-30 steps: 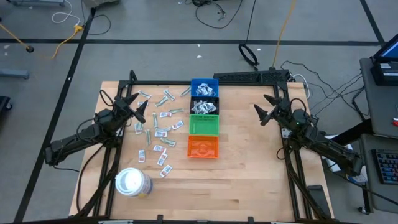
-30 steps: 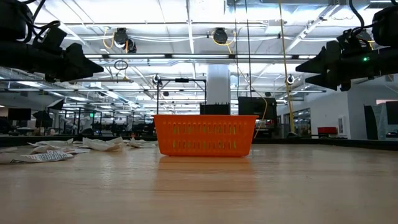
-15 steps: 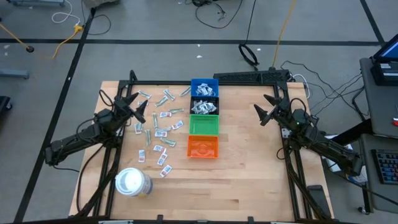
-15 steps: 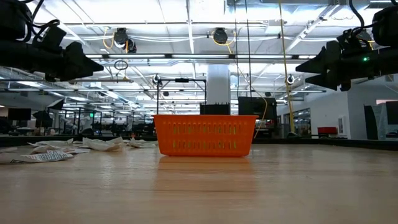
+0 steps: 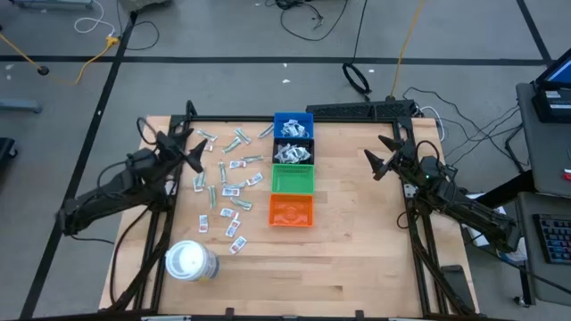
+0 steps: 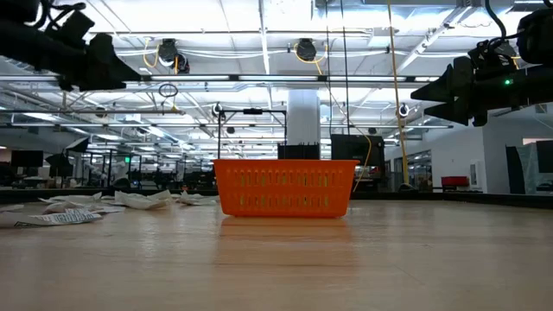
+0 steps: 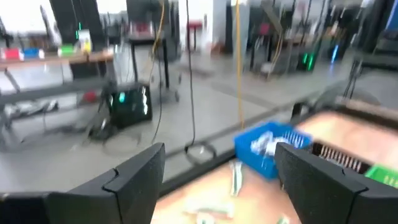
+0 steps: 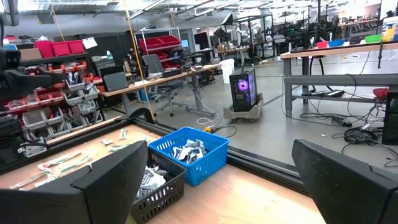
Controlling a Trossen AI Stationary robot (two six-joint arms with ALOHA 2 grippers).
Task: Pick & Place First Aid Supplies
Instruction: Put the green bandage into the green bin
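The first aid supplies (image 5: 227,183), many small flat packets, lie scattered on the wooden table left of a row of bins; the low view shows them flat on the wood (image 6: 78,207). The blue bin (image 5: 293,125) and the black bin (image 5: 293,152) hold some packets. My left gripper (image 5: 196,150) hangs open above the left edge of the scatter, pointing level, with nothing between its fingers (image 7: 134,180). My right gripper (image 5: 373,153) waits open and bare over the table's right side, high above the wood (image 6: 432,91).
A green bin (image 5: 293,178) and an orange bin (image 5: 291,210) follow the black one toward the near edge. A large white tub (image 5: 190,261) stands at the near left. Bare wood lies between the bins and my right gripper. A black frame runs along the table's edges.
My left gripper has risen above the table, mostly in the last half second, and stays open and level. The packets and my right arm have kept still.
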